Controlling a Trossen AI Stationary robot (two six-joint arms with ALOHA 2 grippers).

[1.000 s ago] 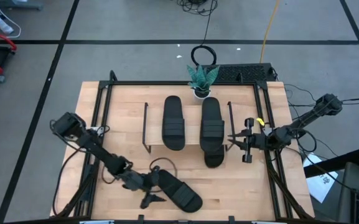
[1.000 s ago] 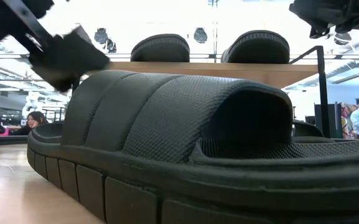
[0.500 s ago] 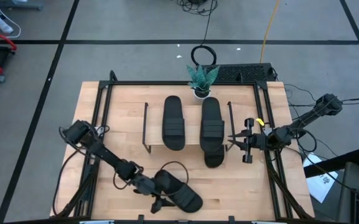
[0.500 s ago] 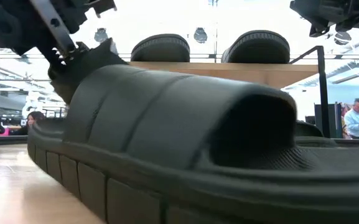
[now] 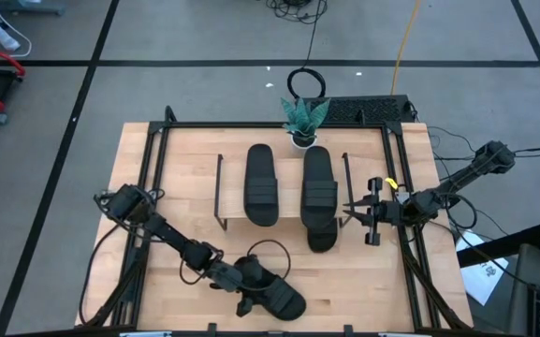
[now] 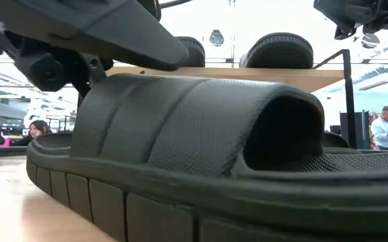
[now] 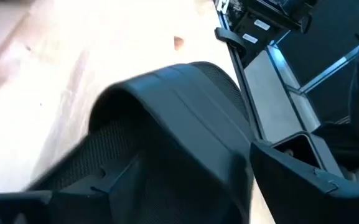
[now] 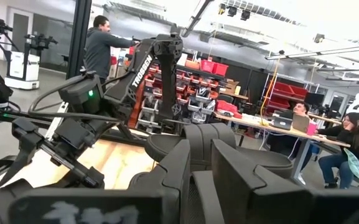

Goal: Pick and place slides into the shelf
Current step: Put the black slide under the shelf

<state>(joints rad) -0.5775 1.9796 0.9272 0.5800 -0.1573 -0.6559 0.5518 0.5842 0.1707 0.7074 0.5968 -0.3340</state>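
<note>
A: Where's the loose slide [image 5: 271, 294]?
B: Bottom centre, the left gripper [image 5: 240, 285] spread over its heel end.
A: The others?
B: Two slides [image 5: 261, 184] on the shelf [image 5: 288, 217], another beneath it, potted plant [image 5: 302, 120] behind. The right gripper [image 5: 356, 212], nearly clenched, hangs beside.

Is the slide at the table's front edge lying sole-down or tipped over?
Sole-down. The slide rests flat on the tabletop, its ribbed strap arching upward in the low view, with the left gripper over the heel end.

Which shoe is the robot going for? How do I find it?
Look at the wooden table, at its front edge, below the shelf. One black slide lies there slanted, alone, with the left gripper over it; two other slides sit straight on the shelf, another lies beneath it.
</note>
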